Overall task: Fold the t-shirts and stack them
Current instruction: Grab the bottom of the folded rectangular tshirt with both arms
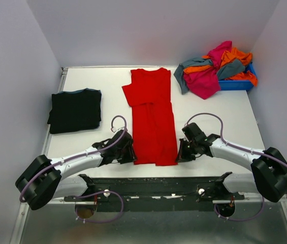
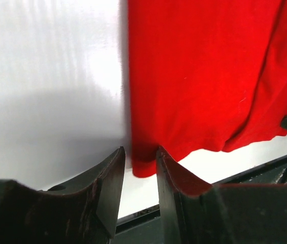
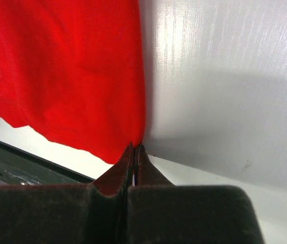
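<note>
The bright red t-shirt (image 1: 152, 117) lies folded into a long strip in the middle of the table, its hem near the front edge. My left gripper (image 1: 130, 155) is at its near left corner. In the left wrist view the jaws (image 2: 140, 152) stand apart with the corner of the red t-shirt (image 2: 199, 76) between them. My right gripper (image 1: 180, 155) is at the near right corner. In the right wrist view it (image 3: 134, 147) is shut on the edge of the red t-shirt (image 3: 67, 66). A folded black t-shirt with blue trim (image 1: 75, 109) lies at the left.
A heap of magenta, orange and grey-teal t-shirts (image 1: 217, 68) spills over a blue bin (image 1: 237, 84) at the back right. Walls close in the table on three sides. A dark rail (image 1: 153, 185) runs along the front edge.
</note>
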